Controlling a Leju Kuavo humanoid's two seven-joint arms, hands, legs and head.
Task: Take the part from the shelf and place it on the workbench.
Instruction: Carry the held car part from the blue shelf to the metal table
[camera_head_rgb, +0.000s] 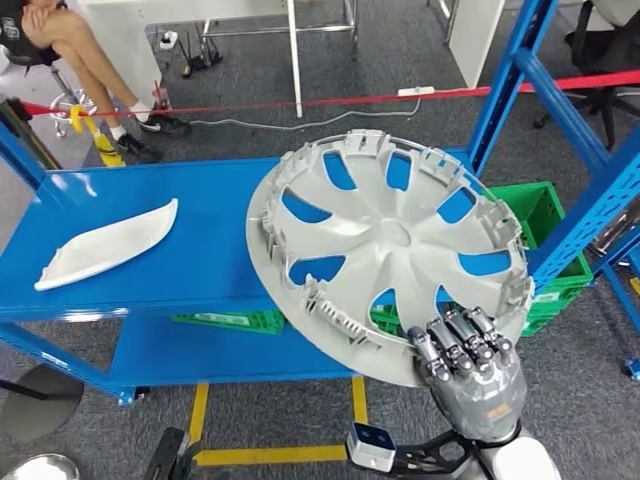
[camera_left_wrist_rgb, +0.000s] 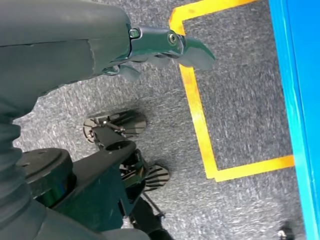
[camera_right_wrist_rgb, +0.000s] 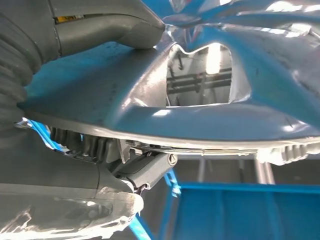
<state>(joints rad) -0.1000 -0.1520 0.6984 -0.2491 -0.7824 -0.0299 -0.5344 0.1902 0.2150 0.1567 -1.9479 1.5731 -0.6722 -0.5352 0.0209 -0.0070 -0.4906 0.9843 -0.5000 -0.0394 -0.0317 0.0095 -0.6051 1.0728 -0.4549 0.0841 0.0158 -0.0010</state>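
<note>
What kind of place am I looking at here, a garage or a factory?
Probably a workshop or factory test area rather than a garage: blue steel shelving, yellow floor marking tape, a green parts crate, and a grey wheel cover held by the robot's right hand.

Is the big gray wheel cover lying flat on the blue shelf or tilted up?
Tilted. The wheel cover is gripped at its near rim by the right robot hand, and that edge overhangs the blue shelf.
</note>
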